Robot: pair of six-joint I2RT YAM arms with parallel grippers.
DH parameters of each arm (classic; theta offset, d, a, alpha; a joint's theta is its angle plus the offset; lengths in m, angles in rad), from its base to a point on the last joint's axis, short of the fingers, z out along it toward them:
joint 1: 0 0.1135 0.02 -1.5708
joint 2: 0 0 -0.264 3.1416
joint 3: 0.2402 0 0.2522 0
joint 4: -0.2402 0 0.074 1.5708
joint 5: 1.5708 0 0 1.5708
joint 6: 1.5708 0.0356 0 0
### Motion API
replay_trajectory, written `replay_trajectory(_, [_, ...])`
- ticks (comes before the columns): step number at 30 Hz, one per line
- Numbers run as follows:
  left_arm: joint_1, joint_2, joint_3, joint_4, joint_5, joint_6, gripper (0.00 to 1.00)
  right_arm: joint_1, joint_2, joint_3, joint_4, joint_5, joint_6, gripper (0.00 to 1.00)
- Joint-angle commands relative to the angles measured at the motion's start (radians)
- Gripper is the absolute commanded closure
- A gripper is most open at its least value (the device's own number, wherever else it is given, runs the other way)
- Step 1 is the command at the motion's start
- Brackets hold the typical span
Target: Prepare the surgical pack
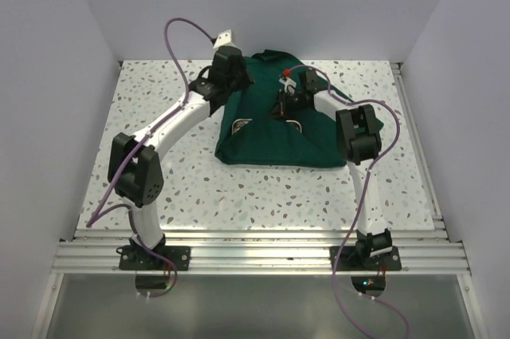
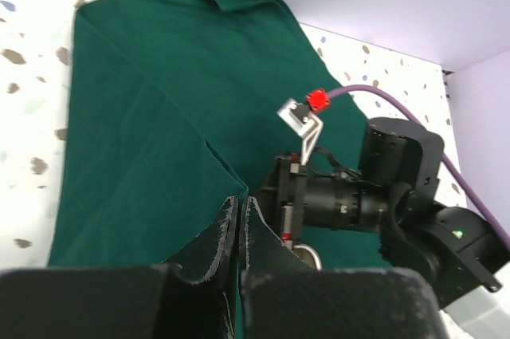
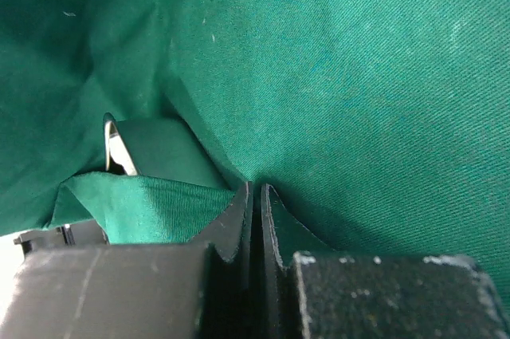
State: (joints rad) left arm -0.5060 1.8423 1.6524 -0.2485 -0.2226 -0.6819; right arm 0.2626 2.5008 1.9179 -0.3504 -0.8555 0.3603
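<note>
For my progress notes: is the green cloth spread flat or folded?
Folded. The green cloth forms a bundle, its near flap drawn over the middle; only edges of the steel tray show through two gaps.

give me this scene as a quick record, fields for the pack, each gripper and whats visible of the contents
cloth: green cloth folded over into a bundle, mid table
left gripper: left gripper shut, pinching a fold of the cloth at the bundle's far left
right gripper: right gripper shut on the cloth, on top of the bundle
steel tray: steel tray mostly covered, only a bit of shiny rim shows in two gaps
instruments, gauze: none visible
pack state: partly wrapped, gaps open at the tray's far corners
</note>
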Motion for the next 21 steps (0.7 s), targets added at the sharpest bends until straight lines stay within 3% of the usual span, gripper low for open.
replay_trajectory(1, [-0.022,0.044,0.075,0.078,-0.021,-0.077,1.0,0.029,0.041,-0.037,-0.036,0.093,-0.034,1.0])
replay_trajectory(14, [-0.175,0.235,0.239,0.213,-0.07,-0.145,1.0,0.036,0.063,-0.028,-0.036,0.09,-0.034,1.0])
replay_trajectory(21, [-0.223,0.273,0.233,0.308,-0.044,-0.157,1.0,0.04,0.072,-0.025,-0.039,0.088,-0.032,1.0])
